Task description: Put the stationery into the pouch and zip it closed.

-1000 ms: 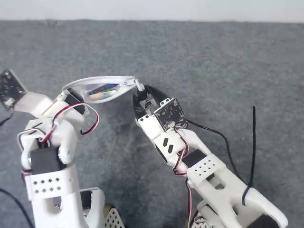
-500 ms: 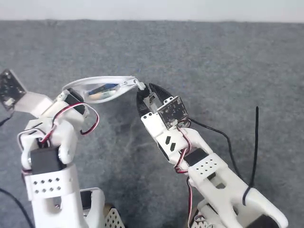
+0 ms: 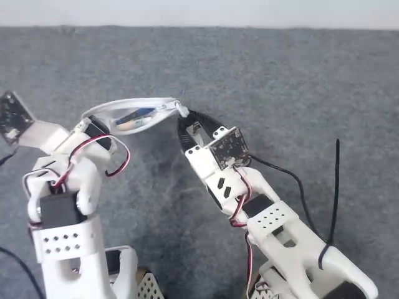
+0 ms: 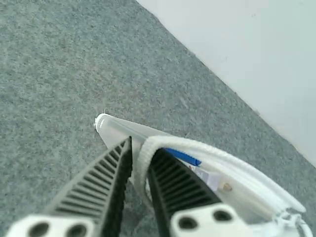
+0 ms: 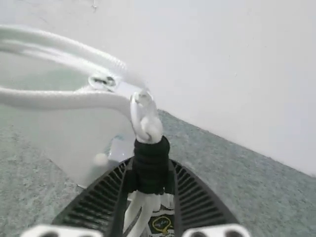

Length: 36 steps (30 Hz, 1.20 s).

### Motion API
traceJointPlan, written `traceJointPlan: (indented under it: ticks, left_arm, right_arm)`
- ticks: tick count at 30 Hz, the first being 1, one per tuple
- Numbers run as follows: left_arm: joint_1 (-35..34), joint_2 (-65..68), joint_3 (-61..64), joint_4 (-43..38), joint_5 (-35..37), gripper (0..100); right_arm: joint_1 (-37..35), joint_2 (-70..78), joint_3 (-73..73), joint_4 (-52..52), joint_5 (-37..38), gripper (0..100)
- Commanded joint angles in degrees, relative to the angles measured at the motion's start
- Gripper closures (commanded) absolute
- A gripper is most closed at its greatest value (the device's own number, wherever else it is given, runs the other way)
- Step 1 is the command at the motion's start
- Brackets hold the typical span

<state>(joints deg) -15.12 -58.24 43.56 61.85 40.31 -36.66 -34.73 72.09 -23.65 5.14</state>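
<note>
The pouch (image 3: pixel 134 116) is a soft, see-through white plastic sleeve with a thick ribbed zip rim. From above it looks lens-shaped, and it is held between the two arms in the upper left-centre of the high view. Through its wall I can make out stationery (image 4: pixel 181 156): a blue piece and something pale beside it. The table (image 3: pixel 299 81) wears a grey, felt-like nap. A plain pale wall (image 3: pixel 199 12) runs behind it, and a thin black cable (image 3: pixel 334 187) trails at the right. The left tool (image 4: pixel 138 148), with ridged black fingers, is narrowed onto the pouch's rim at its left end, pinching it. The right tool (image 5: pixel 148 170) is clamped on the zip pull (image 5: pixel 149 159), a black-wrapped tab on white cord, hanging from the small slider at the pouch's right end.
</note>
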Motion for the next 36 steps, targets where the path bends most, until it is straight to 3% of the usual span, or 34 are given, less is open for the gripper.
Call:
traceJointPlan:
  ticks: [1,8,11,14,19,23,29,36]
  left_arm:
    - [0.09,-2.46,-0.84,-0.88,-0.18,99]
    - [0.00,-2.55,-0.04,-1.14,-0.18,99]
    - [-0.18,-2.81,1.89,-3.87,-0.35,99]
    - [-0.18,-2.81,3.03,-5.36,-0.35,98]
    - [-0.26,-2.81,3.65,-4.84,-0.44,88]
    - [-0.18,-2.81,4.09,-4.57,-4.75,81]
    - [0.26,-2.81,4.18,-4.57,-5.63,79]
    - [0.79,-2.81,3.91,-4.75,-9.32,79]
  right_arm:
    - [0.40,-0.75,-1.85,-2.95,0.88,99.4]
    - [0.22,-0.84,-0.70,-2.51,1.58,99.4]
    - [-2.33,-2.95,1.05,0.04,5.45,99.4]
    - [-5.67,-8.04,1.23,10.07,6.86,99.4]
    - [-6.46,-19.65,-1.49,30.55,6.59,99.4]
    - [-6.55,-28.09,-3.69,43.47,3.69,99.4]
    - [-11.65,-37.58,-3.78,55.96,5.98,99.4]
    - [-16.75,-42.51,-3.87,62.46,5.89,99.4]
